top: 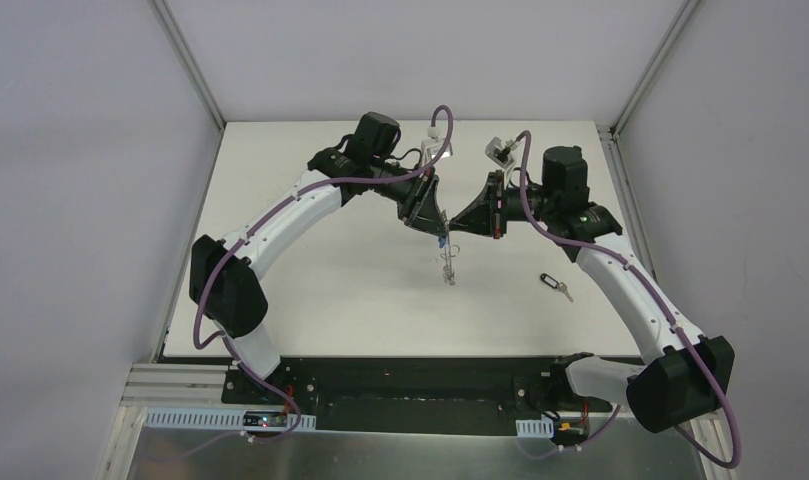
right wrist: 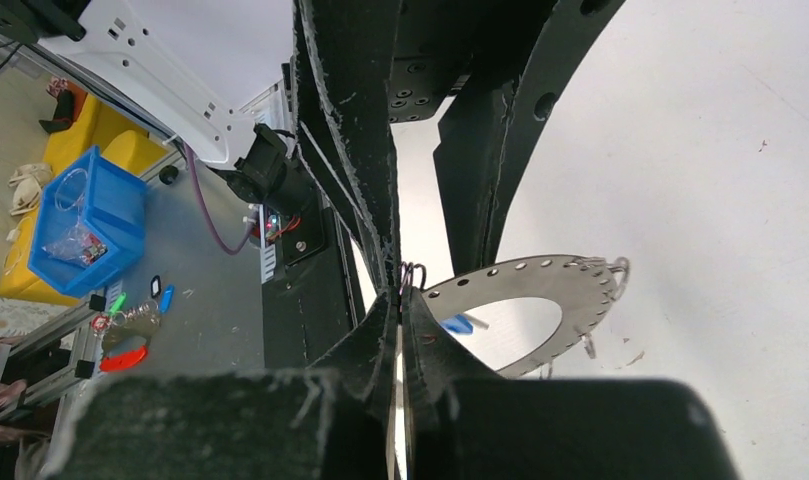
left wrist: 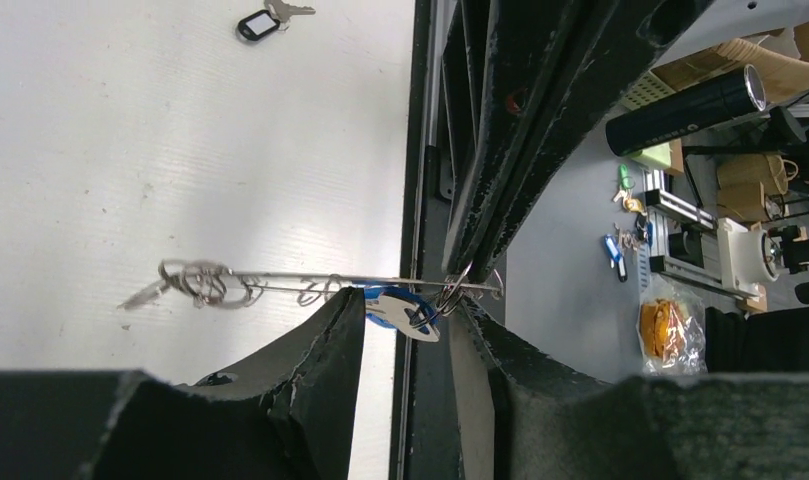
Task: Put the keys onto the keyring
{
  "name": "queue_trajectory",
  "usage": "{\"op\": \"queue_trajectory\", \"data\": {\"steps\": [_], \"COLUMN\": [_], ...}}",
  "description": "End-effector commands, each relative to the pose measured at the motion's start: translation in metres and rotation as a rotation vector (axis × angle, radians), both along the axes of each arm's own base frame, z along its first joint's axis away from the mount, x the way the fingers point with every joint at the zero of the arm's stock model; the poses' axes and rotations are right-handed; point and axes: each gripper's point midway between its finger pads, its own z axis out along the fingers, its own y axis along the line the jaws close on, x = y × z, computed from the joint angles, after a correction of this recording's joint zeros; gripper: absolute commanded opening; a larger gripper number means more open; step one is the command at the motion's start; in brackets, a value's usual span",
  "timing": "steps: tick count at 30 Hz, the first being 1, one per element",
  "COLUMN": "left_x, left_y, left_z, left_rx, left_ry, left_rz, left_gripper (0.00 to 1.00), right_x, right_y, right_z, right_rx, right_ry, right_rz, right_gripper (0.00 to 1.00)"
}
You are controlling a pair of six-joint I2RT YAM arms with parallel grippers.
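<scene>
The keyring (top: 447, 265) is held above the middle of the white table, between my two grippers. My right gripper (right wrist: 400, 292) is shut on its rim, next to a small wire loop (right wrist: 412, 272). The flat grey ring (right wrist: 570, 290) shows broadly in the right wrist view and edge-on in the left wrist view (left wrist: 280, 277). My left gripper (left wrist: 410, 315) is closing round the blue key (left wrist: 405, 308), whose hole end sits at a wire loop (left wrist: 450, 295). The blue key also shows through the ring's hole (right wrist: 458, 323). The black key (top: 553, 284) lies alone on the table to the right (left wrist: 255, 24).
The table's black front rail (top: 400, 375) runs along the near edge. Off the table are a blue bin (right wrist: 85, 220), a black cylinder (left wrist: 685, 108) and an orange bag (left wrist: 662, 328). Grey walls enclose the table on three sides.
</scene>
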Motion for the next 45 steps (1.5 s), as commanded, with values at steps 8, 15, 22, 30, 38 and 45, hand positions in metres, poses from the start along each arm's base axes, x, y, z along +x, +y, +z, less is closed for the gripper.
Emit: {"op": "queue_trajectory", "data": {"steps": [8, 15, 22, 30, 38, 45], "left_x": [-0.014, -0.012, -0.013, -0.018, -0.029, -0.033], "left_y": [0.002, -0.002, -0.002, 0.020, 0.024, 0.018], "left_z": [0.036, 0.041, 0.041, 0.025, 0.023, 0.028], "left_rx": [-0.098, -0.118, -0.114, 0.144, 0.267, 0.236], "left_ry": [-0.056, -0.042, -0.021, -0.094, -0.033, -0.003], "left_rz": [-0.029, -0.027, -0.031, -0.020, -0.042, -0.042], "left_gripper": [0.35, 0.20, 0.00, 0.00, 0.00, 0.00], "right_x": [-0.002, -0.001, 0.003, 0.010, 0.006, -0.010], "right_y": [0.002, 0.002, 0.001, -0.007, -0.007, 0.002], "right_z": [0.012, 0.011, 0.009, 0.003, 0.017, 0.016], "right_rx": [0.057, 0.064, 0.065, 0.004, 0.013, 0.062], "right_ry": [-0.024, -0.008, -0.001, -0.053, -0.081, -0.039], "right_rz": [0.038, 0.036, 0.019, -0.056, -0.042, 0.056], "right_gripper": [0.00, 0.00, 0.00, 0.12, 0.44, 0.39]}}
